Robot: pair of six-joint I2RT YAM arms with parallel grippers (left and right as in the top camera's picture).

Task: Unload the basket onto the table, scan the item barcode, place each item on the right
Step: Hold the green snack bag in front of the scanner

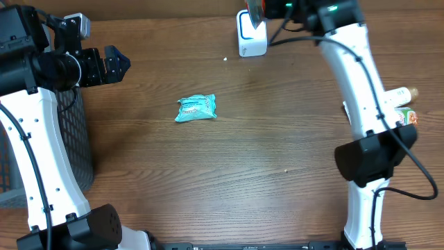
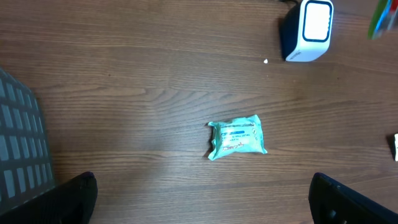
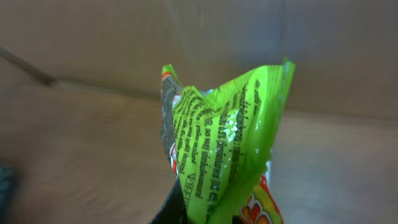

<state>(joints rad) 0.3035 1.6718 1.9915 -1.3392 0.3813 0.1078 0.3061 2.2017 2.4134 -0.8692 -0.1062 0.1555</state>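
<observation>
Tabletop (image 1: pixel 277 153) of brown wood, seen from above; the left gripper (image 1: pixel 119 61) hangs over the upper left, fingers spread wide with nothing between them; a dark mesh basket (image 1: pixel 73 146) stands under that arm at the left edge; a teal packet (image 1: pixel 196 108) lies flat near the middle, well apart from both grippers; a white scanner (image 1: pixel 251 36) stands at the far edge; the right gripper (image 1: pixel 258 10) is just above the scanner at the top of the frame, pinching a green bag (image 1: pixel 255 12), of which only a sliver shows; a bottle (image 1: pixel 397 96) and a small pack (image 1: pixel 408 118) lie at the right edge.

Left wrist view: the left gripper (image 2: pixel 202 193) shows as two black fingertips (image 2: pixel 68 199) at the bottom corners, far apart; the packet (image 2: pixel 238 137) lies on the wood beyond them, touching neither; the scanner (image 2: pixel 308 30) stands at top right, its pale window facing the camera; a blurred green edge of the bag (image 2: pixel 382 18) shows just right of it; basket (image 2: pixel 18 143) mesh fills the left edge.

Right wrist view: the bag (image 3: pixel 227 149) fills the centre, upright and crinkled, with small black print; the fingers are pressed together on its lower end, one dark finger (image 3: pixel 169 211) showing at the bottom; the background is blurred brown.
</observation>
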